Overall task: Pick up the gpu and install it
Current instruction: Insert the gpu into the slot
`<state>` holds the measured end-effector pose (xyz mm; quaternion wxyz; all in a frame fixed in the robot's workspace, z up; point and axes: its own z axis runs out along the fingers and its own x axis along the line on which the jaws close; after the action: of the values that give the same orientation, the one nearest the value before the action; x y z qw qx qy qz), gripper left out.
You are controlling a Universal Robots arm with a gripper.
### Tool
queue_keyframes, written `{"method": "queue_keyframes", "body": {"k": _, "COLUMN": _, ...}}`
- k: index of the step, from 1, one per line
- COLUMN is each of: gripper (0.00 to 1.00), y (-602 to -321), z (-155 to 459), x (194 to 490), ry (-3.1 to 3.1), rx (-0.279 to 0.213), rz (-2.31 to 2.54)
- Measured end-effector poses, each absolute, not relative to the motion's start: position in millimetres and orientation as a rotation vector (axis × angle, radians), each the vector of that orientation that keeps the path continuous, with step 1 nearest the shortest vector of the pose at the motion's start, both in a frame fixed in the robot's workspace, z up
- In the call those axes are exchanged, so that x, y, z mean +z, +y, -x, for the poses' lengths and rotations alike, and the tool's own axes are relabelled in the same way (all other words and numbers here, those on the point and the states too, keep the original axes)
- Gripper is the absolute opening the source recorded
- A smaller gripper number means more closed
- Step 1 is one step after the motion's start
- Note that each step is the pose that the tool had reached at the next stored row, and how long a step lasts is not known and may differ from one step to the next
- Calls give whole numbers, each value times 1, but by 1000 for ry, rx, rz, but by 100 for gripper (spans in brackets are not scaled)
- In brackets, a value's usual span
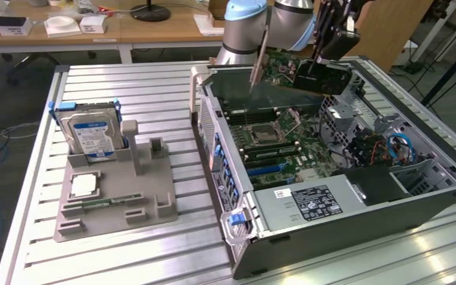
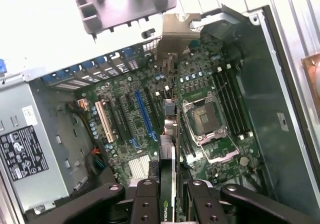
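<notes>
Green-board gpu (image 1: 291,71) sits clamped in our claw (image 1: 323,58) above the open case (image 1: 370,228); under it we see a blue slot (image 2: 144,113) and socket (image 2: 205,116); the drive (image 1: 93,133) stands well apart on the desk (image 1: 101,83).

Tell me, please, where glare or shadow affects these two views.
Exterior view: light glares in streaks off the slatted table beside the computer case, dark beside its power supply. Wrist view: the table washes out to white around the grey holder, while the motherboard beneath the gpu held in the hand is evenly lit.
</notes>
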<state>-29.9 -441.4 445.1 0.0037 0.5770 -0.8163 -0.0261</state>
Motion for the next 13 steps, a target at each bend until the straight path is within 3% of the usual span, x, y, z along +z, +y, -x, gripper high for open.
{"method": "queue_keyframes", "body": {"k": 13, "gripper": 26, "y": -441, "z": 30, "x": 445, "ry": -2364, "rx": -80, "rz": -2048}}
